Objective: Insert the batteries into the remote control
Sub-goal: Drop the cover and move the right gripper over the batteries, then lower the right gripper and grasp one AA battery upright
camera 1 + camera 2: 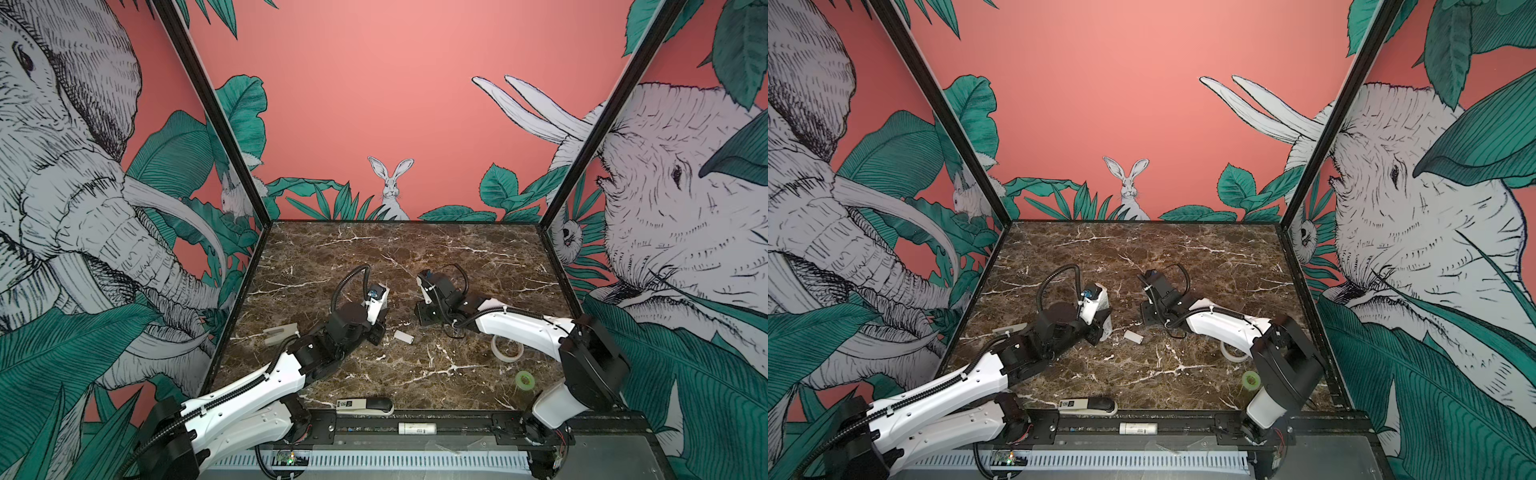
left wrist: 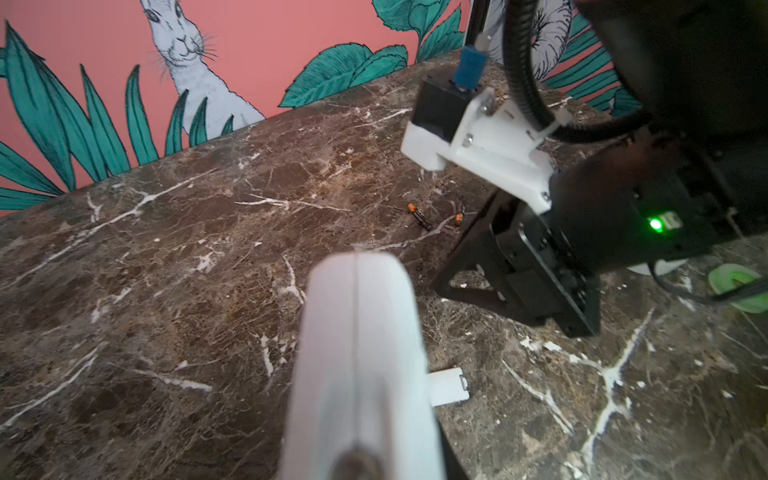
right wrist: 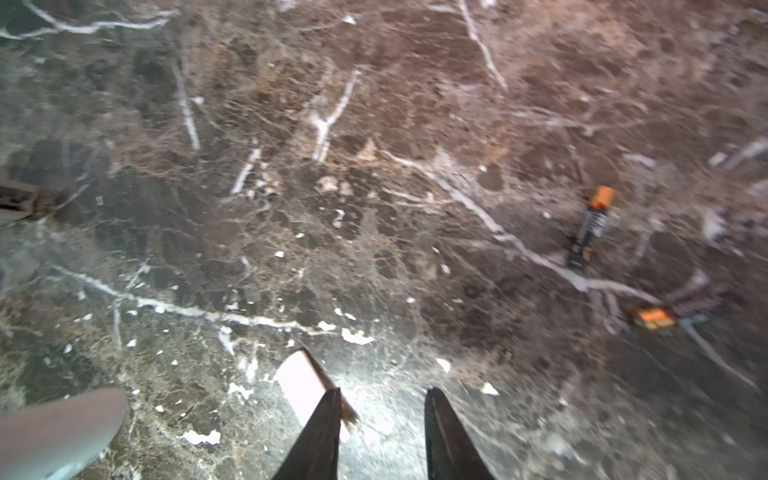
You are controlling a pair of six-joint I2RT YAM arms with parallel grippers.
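Remote [image 2: 357, 353]: nearest the lens in the left wrist view, where it is seen blurred and edge-on as a white bar with a seam along it. It is clamped in the left gripper [image 1: 376, 334], just left of the middle of the frame in both top views.
Table [image 1: 415, 249]: dark brown marble with white veins, filling the lower middle of both top views.
Left gripper: closed tight on the remote. Its fingers are hidden by the bar in the wrist view.
Right gripper [image 3: 383, 395]: two dark fingers [image 3: 324, 436] are held apart, with only marble seen between them. It is placed just right of the middle in both top views.
Stapler [image 1: 365, 405]: white and black, laid at the table's near edge, bottom centre of the frame.
Tape roll [image 1: 507, 349]: white, flat on the table at lower right, partly covered by the right arm [image 1: 528, 330].
Tube [image 1: 417, 428]: white and labelled, laid on the black rail [image 1: 457, 424] below the stapler.
Green roll [image 1: 525, 380]: small, at lower right, just below the tape roll.
Beige piece [image 1: 280, 334]: laid near the table's left edge, beside the left arm [image 1: 257, 382].
Cover [image 1: 403, 336]: small white rectangle, flat on the marble between the two grippers, seen just beside one right finger in the right wrist view.
Batteries [image 3: 590, 228]: two slim dark cylinders with orange ends, laid on the marble apart from each other, near the right gripper and not touched by it. They are too small to be made out in the top views.
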